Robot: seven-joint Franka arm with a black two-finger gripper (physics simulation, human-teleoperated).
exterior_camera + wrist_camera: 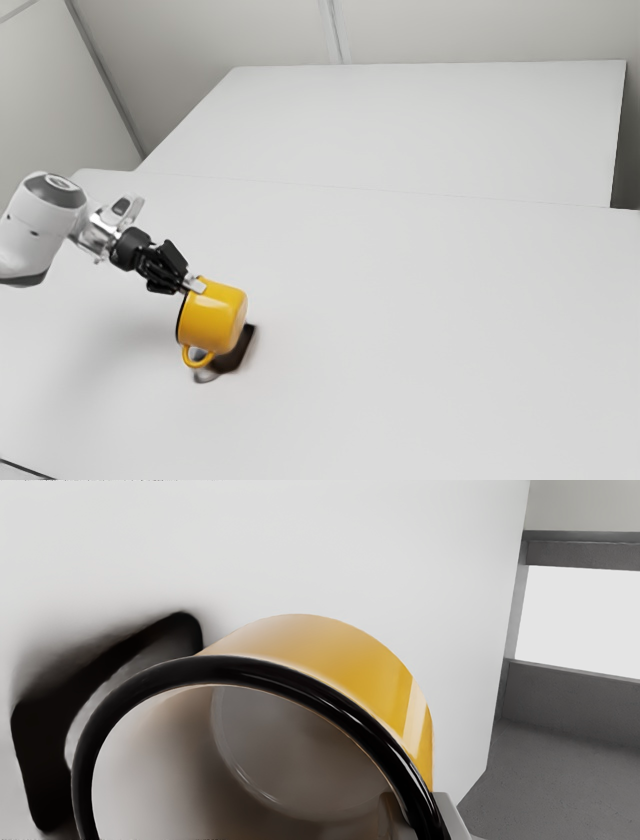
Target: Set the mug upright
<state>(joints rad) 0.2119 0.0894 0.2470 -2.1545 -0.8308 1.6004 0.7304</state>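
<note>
The gripper [195,285] is at the upper side of the yellow mug [217,320] in the exterior view, shut on its rim. The mug lies tilted on its side, its mouth toward the arm and its handle [198,358] pointing down toward the table. In the wrist view the gripper [417,810] has one finger inside the mug [345,655] and the other outside, with the black rim pinched between them. The handle is hidden there.
A dark shape [243,345] with a greyish part lies on the white table [420,330], just below and behind the mug; whether it is an object or a shadow, I cannot tell. A second white surface [420,130] stands beyond the table.
</note>
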